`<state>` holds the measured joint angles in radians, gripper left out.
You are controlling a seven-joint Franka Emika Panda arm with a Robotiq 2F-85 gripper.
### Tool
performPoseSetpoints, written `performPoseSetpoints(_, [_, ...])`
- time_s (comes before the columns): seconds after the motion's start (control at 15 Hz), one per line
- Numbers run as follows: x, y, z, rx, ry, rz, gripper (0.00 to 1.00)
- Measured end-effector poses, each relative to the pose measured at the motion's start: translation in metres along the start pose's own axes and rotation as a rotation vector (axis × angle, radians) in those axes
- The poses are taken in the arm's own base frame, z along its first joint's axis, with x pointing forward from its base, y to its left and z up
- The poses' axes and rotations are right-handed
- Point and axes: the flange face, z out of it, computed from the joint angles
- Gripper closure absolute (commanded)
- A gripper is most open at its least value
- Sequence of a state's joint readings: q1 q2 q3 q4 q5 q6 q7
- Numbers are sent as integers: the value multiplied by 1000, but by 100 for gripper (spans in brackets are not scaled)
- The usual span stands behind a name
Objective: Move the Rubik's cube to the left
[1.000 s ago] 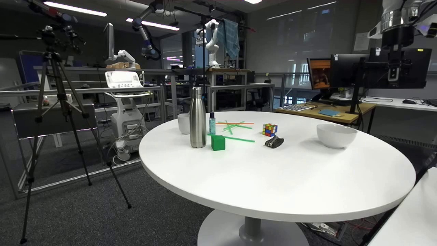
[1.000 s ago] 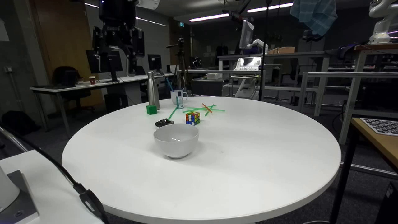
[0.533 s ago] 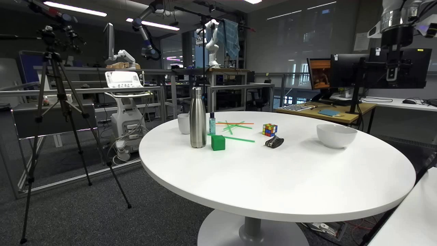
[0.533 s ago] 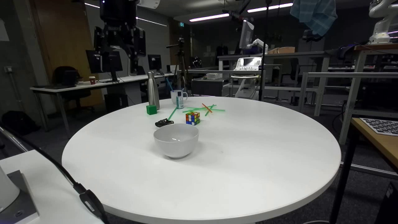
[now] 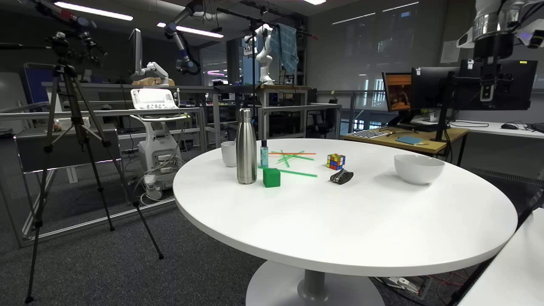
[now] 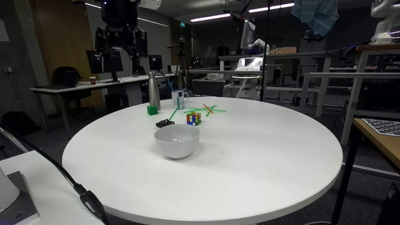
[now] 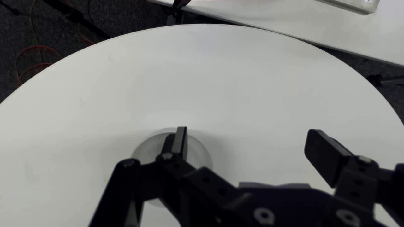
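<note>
A: Where does the Rubik's cube point(image 5: 335, 161) lie?

B: On the round white counter point(image 5: 340, 225), flat on one face; in an exterior view it sits just behind a small dark object point(image 5: 341, 176); in an exterior view it stands beyond the white bowl point(image 6: 177, 147), with a strip of counter showing between it and that small dark object.

A: And the claw point(image 7: 250, 140)?

B: Released; its fingers point(image 7: 324, 154) stand wide apart, with bare counter showing through the gap; in the wrist view one of them covers part of the bowl; in both exterior views the claw hangs high, well apart from the cube.

A: What else stands on the counter?

B: A steel bottle point(image 5: 246, 148), upright; a green block point(image 5: 271, 177) just beside it; a white mug point(image 5: 228, 154), partly hidden behind the steel bottle in an exterior view; a small dark-capped bottle point(image 5: 264, 157), upright too.

A: And lying down?

B: Green sticks point(image 5: 297, 173), some crossing; an orange stick point(image 5: 293, 153) lying across some of them; the cube is near them, apart.

A: Beyond the counter?

B: A tripod point(image 5: 73, 93) stands on the carpet point(image 5: 199, 272); a blue cloth point(image 5: 285, 46) hangs high up.
</note>
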<state>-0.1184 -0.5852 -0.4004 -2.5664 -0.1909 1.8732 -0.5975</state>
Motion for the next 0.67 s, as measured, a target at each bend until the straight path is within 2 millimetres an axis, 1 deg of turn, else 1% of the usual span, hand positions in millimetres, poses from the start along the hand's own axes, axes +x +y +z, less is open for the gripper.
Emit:
performPoseSetpoints(0.2, [1,0,1,0,0,-29,0])
performPoseSetpoints(0.67, [0,0,1,3,-6,-9,0])
